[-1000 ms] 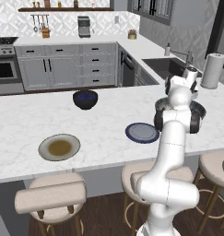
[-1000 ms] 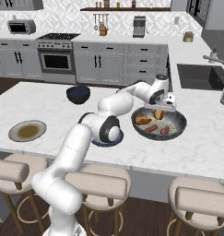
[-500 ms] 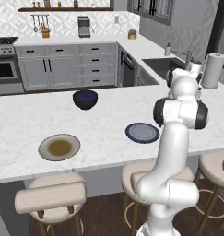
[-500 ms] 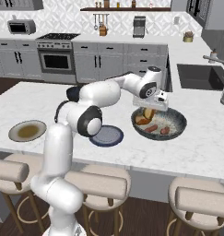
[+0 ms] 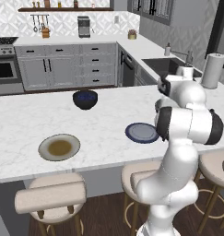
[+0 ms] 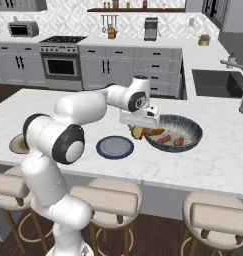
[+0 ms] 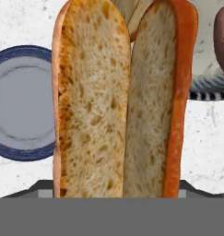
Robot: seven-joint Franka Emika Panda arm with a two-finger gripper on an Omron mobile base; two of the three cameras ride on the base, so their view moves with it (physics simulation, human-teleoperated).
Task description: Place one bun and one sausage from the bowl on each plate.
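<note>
One bun (image 7: 118, 101) filling centre of hand view, split face toward camera, clamped in claw (image 6: 138, 131) with jaws spread wide around it. Claw at centre of right base view, just left of grey bowl (image 6: 192, 134) rim. Two sausages (image 6: 164, 138) inside bowl. Blue plate (image 6: 115, 147) lower left of claw; beige plate (image 5: 59, 147) at left on marble table (image 5: 26, 120).

Glossy white, rounded-link robot arm (image 6: 83, 107), smooth plastic-looking shells. Dark grey/black round caps and bands at the joints (image 6: 68, 144); same dark collars on the bulky elbow (image 5: 189, 124). Wrist link has a dark circular cap with a small pale mark in it (image 6: 139, 101). Boxy white hand housing (image 6: 139, 119) under the wrist. Cables, screws: too small to tell.
</note>
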